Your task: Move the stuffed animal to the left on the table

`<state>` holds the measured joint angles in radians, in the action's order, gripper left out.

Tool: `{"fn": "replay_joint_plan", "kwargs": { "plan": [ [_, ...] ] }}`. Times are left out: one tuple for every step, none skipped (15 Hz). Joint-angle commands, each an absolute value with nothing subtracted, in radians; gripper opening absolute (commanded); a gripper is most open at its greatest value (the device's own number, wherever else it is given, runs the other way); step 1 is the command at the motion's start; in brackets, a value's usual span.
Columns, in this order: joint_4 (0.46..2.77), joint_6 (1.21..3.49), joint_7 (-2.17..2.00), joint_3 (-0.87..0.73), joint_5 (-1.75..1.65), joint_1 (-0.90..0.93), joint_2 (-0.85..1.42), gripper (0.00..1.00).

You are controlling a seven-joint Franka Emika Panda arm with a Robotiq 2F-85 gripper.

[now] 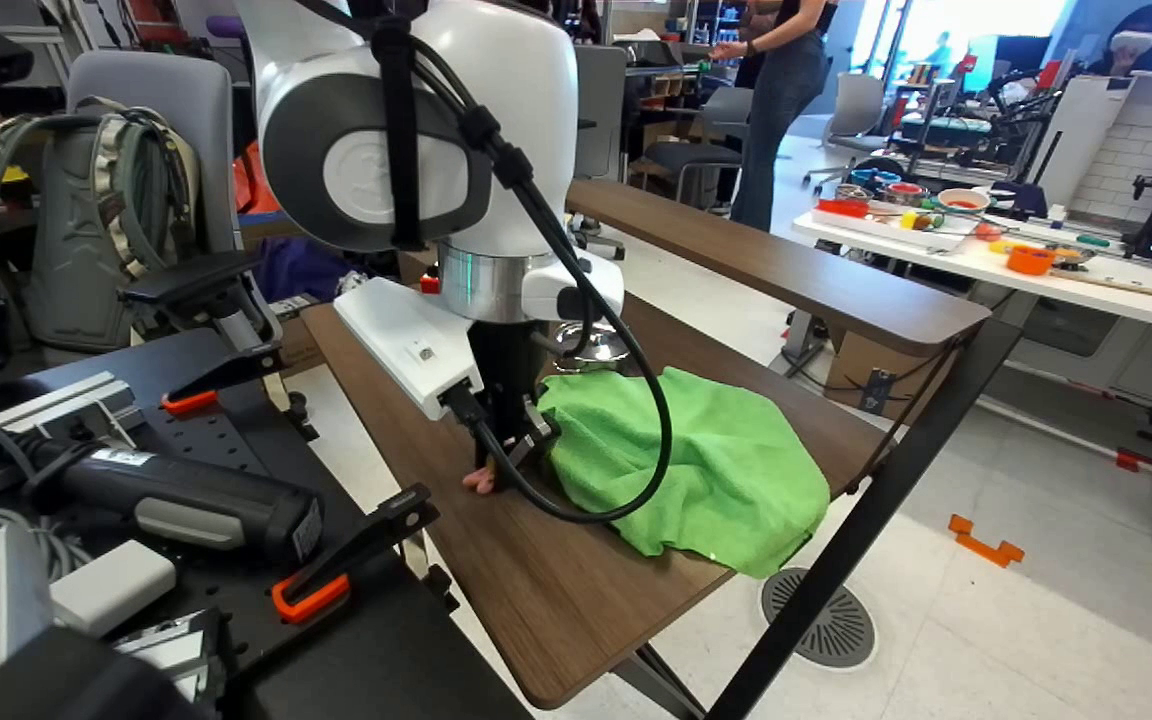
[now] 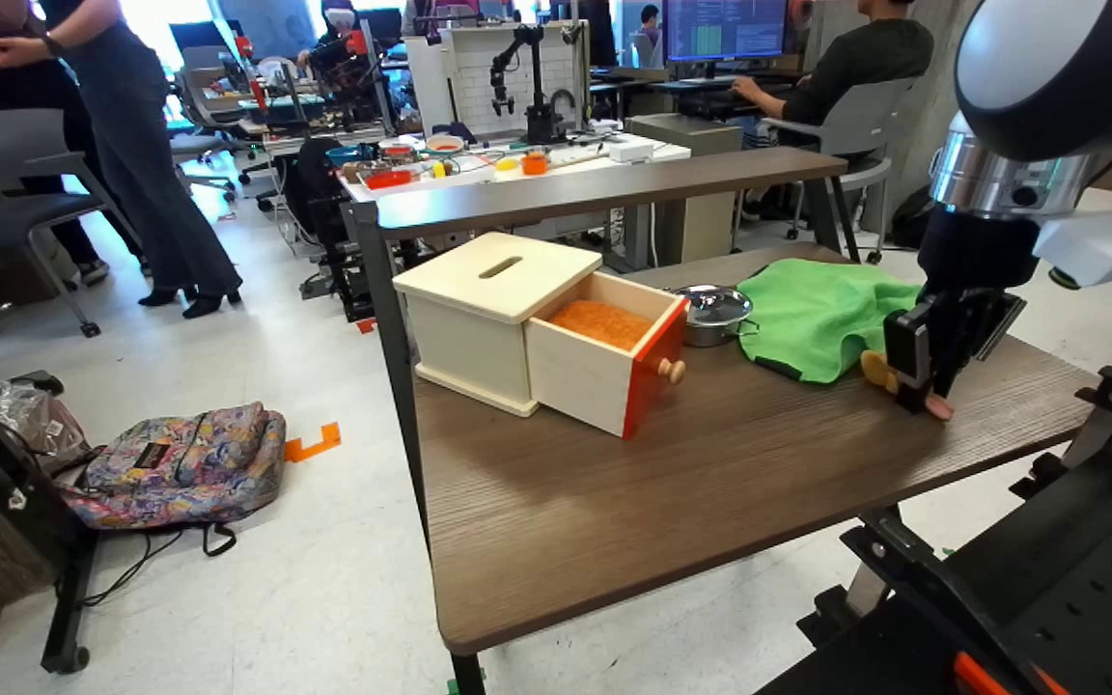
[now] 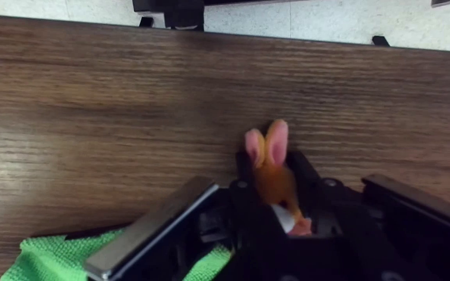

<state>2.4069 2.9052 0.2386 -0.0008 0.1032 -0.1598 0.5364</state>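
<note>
Now, wrist view: the gripper (image 3: pixel 272 168) pinches the stuffed animal (image 3: pixel 275 182) right down at the table (image 3: pixel 111 117), and that likely soft body could squeeze loose mid-slide. In an exterior view, the green cloth (image 2: pixel 812 314) lies close enough to snag; in an exterior view, gripper and cable (image 1: pixel 668 435) leave little but a pinkish tip (image 1: pixel 480 481) showing.

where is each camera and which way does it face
Wrist view: above the gripper, facing down at the stuffed animal; of the robot, only the gripper shows.
In an exterior view: near the black bench, looking across the table; gripper and cropped arm show.
In an exterior view: off a table corner, looking past the wooden box; gripper and cropped arm at right.
Both exterior views share the green cloth, table and gripper.
</note>
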Motion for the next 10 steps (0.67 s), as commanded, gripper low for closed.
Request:
{"fn": "replay_joint_plan", "kwargs": {
  "plan": [
    [2.406,2.888,0.230,0.044,0.087,-0.189,0.518,0.01],
    [2.409,2.880,0.218,0.040,0.084,-0.177,0.509,0.00],
    [2.414,2.861,0.207,0.041,0.083,-0.166,0.493,0.03],
    [2.416,2.844,0.210,0.050,0.086,-0.169,0.481,0.01],
    [2.424,2.826,0.203,0.055,0.085,-0.159,0.459,0.03],
    [2.427,2.816,0.209,0.068,0.091,-0.163,0.444,0.03],
    [2.433,2.797,0.208,0.081,0.097,-0.157,0.419,0.03],
    [2.434,2.782,0.217,0.097,0.104,-0.161,0.402,0.03],
    [2.434,2.765,0.227,0.115,0.116,-0.167,0.384,0.03],
    [2.435,2.749,0.224,0.125,0.121,-0.156,0.362,0.03]
  ]
}}
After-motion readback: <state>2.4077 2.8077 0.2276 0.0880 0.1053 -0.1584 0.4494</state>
